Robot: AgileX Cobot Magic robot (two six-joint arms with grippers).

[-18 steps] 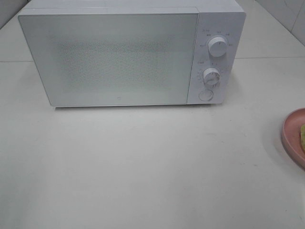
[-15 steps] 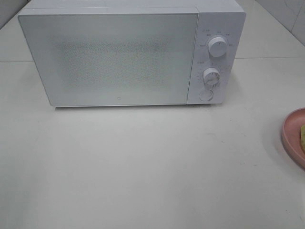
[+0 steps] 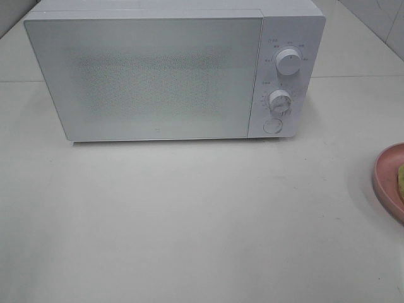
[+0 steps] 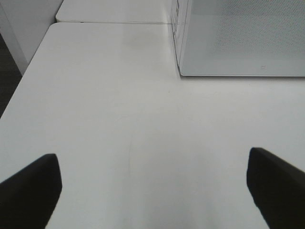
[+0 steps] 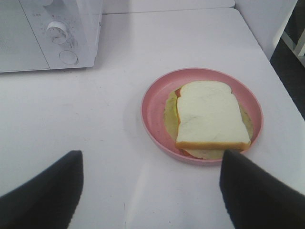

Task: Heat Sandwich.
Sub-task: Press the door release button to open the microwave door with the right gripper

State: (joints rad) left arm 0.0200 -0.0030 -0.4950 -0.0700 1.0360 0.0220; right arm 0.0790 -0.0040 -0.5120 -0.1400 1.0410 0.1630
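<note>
White table: sandwich on plate, ahead of spread right fingers.

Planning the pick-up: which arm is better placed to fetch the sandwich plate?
Right. The right claw, open, faces the sandwich on the pink plate, far right of the table; the left claw faces the microwave.

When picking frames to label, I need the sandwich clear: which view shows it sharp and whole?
Right wrist: sandwich whole, fairly sharp, evenly lit on the plate, no glare. Exterior high: hazy and washed out, sandwich only a sliver cut by the frame edge. Left wrist: no sandwich, just table and microwave.
</note>
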